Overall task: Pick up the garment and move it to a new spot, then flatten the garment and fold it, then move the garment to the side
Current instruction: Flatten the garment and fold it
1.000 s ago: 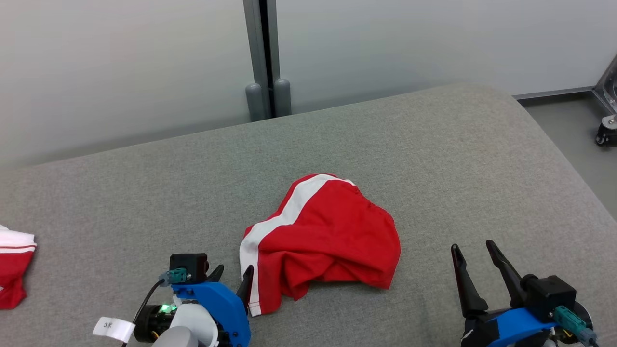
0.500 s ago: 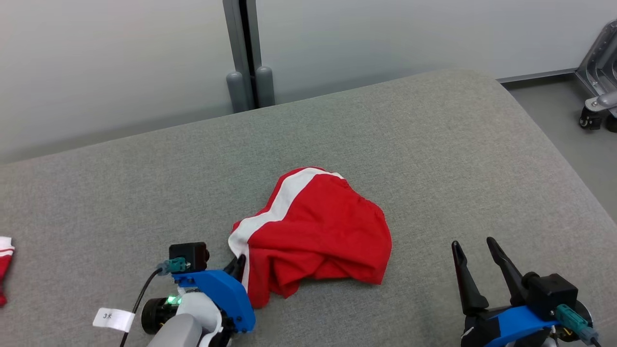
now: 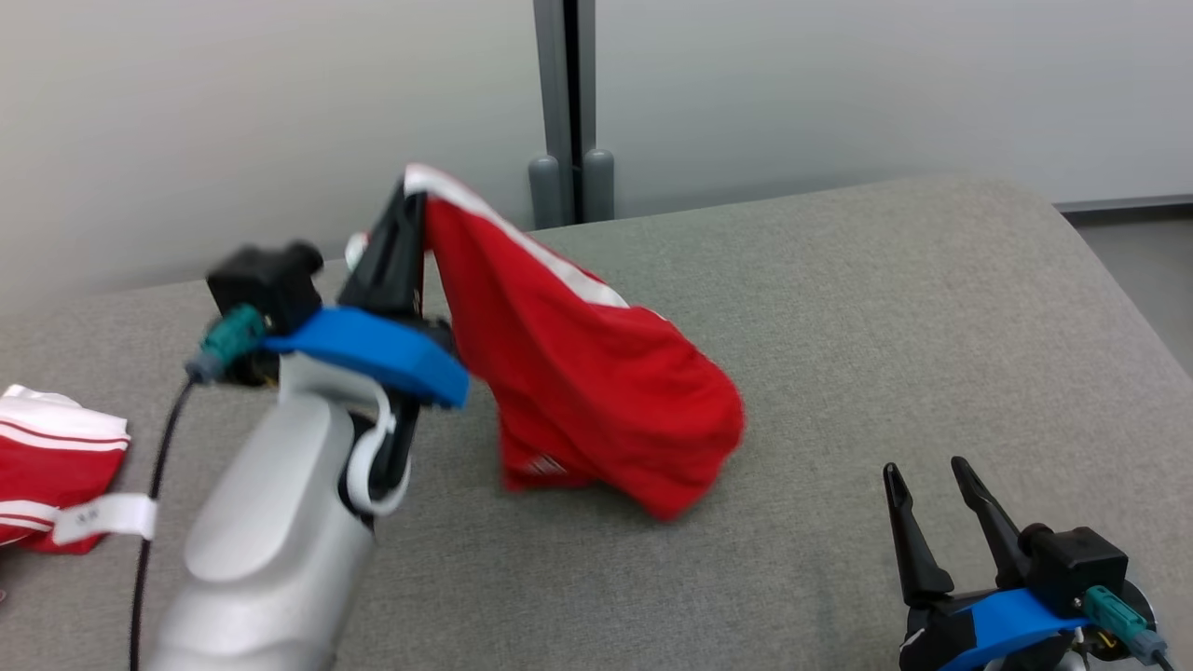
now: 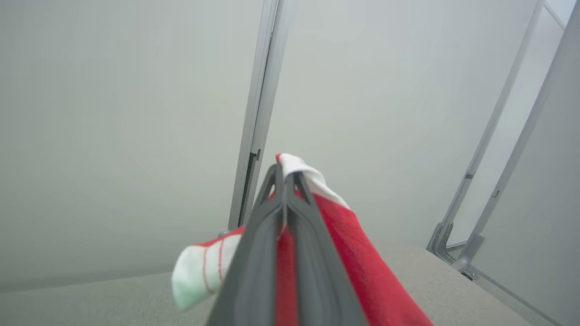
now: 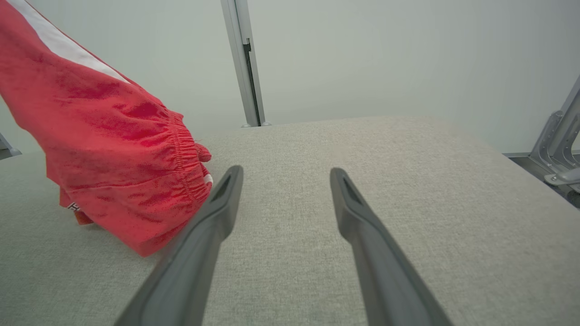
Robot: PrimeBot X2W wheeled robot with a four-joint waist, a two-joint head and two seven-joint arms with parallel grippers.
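**Step in hand: lift and carry.**

1. Far out on the left tool's left side, a second red-and-white cloth [image 3: 56, 447] lies on the bench [image 3: 885, 308]. It should be left out of the move.
2. The left tool [image 3: 408, 200] is raised with its jaws pinched tight on the white-striped edge of the garment [image 3: 596, 391]. The garment hangs from the tips, down and to that tool's right. Its low end appears to graze the bench.
3. The right tool [image 3: 927, 466] sits low over the bench, jaws wide and holding nothing. The garment is just off its left finger.

**Doing the step well (judgement)**

- Raise the left tool until the low end clears the bench, then traverse. Dragging could pull on the edge it is pinching.
- Move steadily, because the bite takes only a narrow edge.
- Set the garment down on bare bench, well apart from the second cloth.
- Hold the right tool ready to take a second corner for flattening.

**What each view adds**

- Left wrist view: shows the bite itself. The white stripe pokes past the closed tips and red cloth lies between the fingers. The head view blurs this.
- Right wrist view: shows the gathered waistband and the low end against the bench, which are smeared in the head view.
- Head view: gives the layout of both tools and the second cloth.
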